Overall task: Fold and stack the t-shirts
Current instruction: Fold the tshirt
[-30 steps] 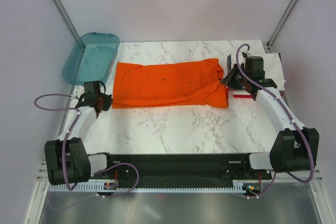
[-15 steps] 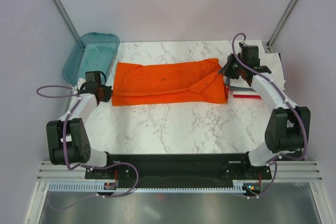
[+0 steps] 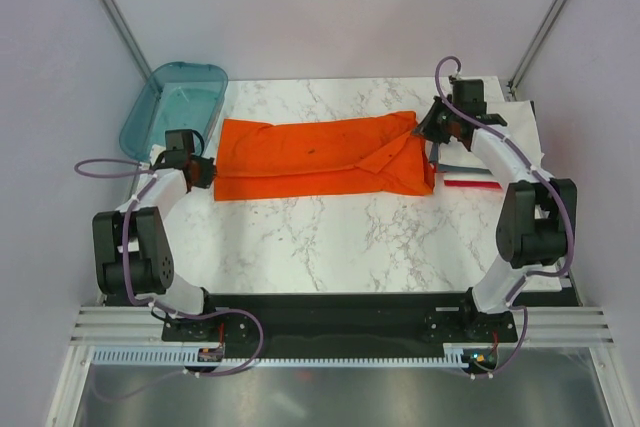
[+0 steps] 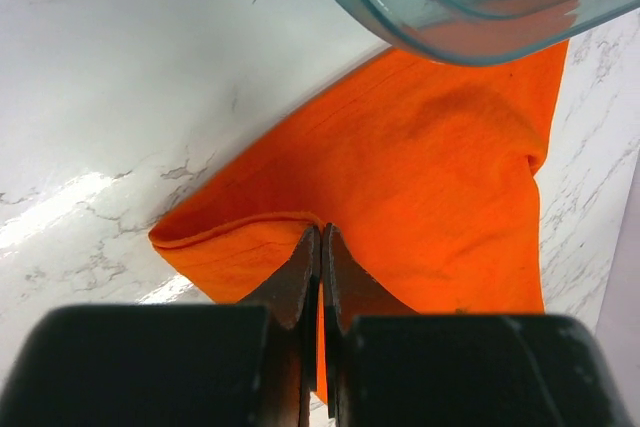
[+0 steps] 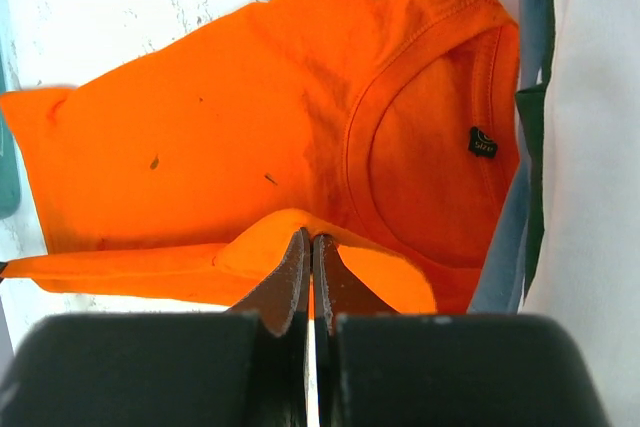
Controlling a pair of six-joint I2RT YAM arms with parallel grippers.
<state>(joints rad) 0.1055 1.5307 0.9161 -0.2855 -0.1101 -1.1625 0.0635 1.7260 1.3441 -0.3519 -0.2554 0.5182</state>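
Orange limp cloth t-shirt (image 3: 310,152): light, floppy; left claw (image 4: 320,239) pinches hem nearest teal plastic tray (image 4: 430,32); right claw (image 5: 308,243) pinches collar-end fold, farthest from it.

An orange t-shirt (image 3: 320,155) is glowing on a white table (image 3: 330,237) with grey wiggly lines.
The t-shirt is showing tiny dark specks and a black tag (image 5: 483,141). The tray (image 3: 175,107) is looking see-through blue-green. The folded shirts (image 3: 522,132) are showing white, grey and a red edge.
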